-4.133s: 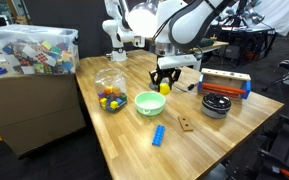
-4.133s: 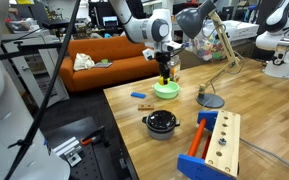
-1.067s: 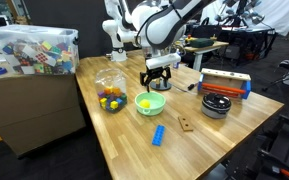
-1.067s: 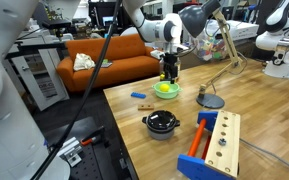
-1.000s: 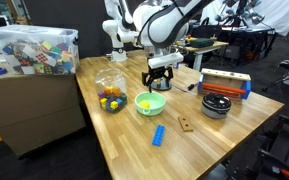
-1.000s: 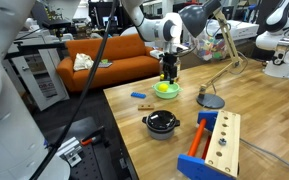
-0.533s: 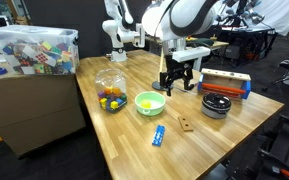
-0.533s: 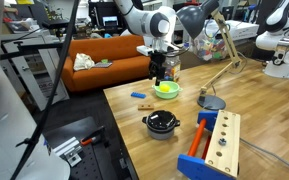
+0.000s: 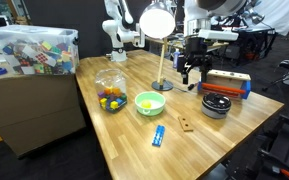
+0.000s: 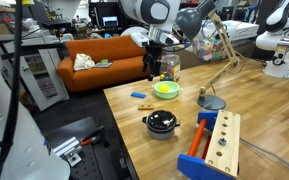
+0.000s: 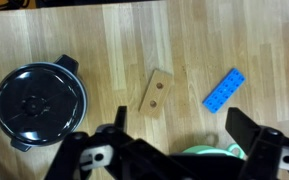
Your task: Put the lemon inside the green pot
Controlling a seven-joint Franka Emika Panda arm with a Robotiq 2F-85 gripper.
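Gripper (image 9: 192,70) lifted and swung clear of green pot (image 9: 140,105) | jaws spread wide, nothing held | lemon (image 9: 149,100) left inside | task judged done

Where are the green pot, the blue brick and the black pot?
green pot (image 9: 150,109): exterior view, front wall.
blue brick (image 11: 223,89): wrist view, middle of its top.
black pot (image 11: 41,103): wrist view, centre of its lid.

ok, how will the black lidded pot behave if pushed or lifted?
The black pot looks squat and wide, so it probably slides on the table rather than tipping. Its lid seems only to rest on top, so lifting by the lid may leave the pot behind.
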